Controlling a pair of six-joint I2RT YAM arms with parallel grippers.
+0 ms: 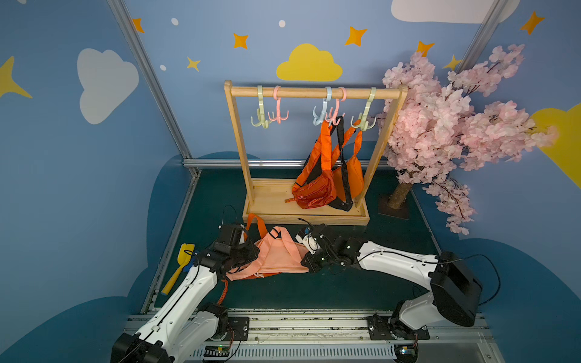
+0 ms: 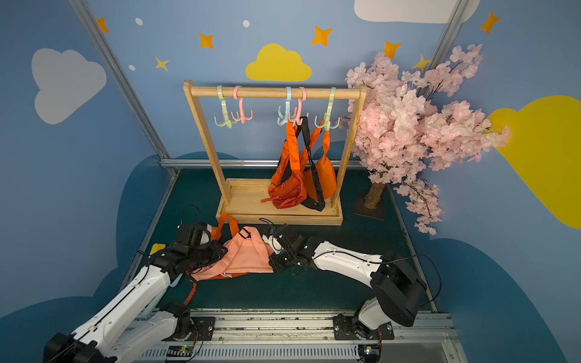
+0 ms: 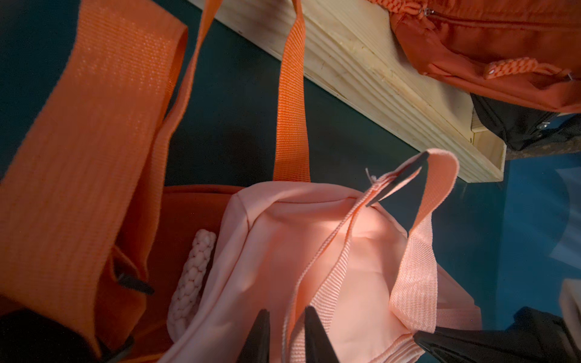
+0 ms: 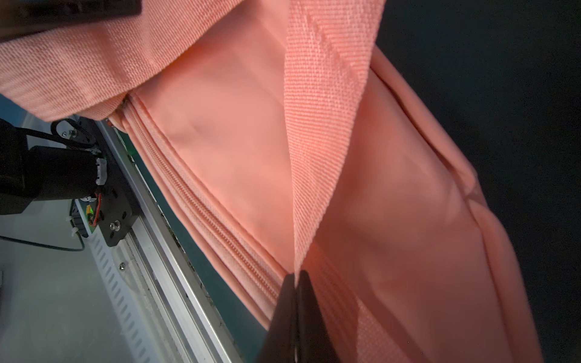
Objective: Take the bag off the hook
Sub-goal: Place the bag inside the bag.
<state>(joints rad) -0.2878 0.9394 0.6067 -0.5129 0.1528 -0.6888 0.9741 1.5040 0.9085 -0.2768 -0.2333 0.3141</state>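
Your right gripper (image 4: 297, 276) pinches the woven strap (image 4: 320, 157) of the peach-pink fabric bag (image 1: 276, 257); your left gripper (image 3: 286, 311) stands slightly parted around that strap.

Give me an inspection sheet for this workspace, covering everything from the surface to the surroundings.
Surface: dark green tabletop mat, nothing spilled.
Job's things: peach fabric bag lies on the mat, off the pastel plastic hooks, over an orange bag; other orange and black bags hang on the wooden rack.
Clutter: yellow plastic spatula beside the left arm.
Grippers: left gripper open around the peach bag's webbing strap; right gripper shut on it.
Cables: black cables loop off both arms.
Surroundings: pink artificial blossom tree, blue walls with clouds and stars.
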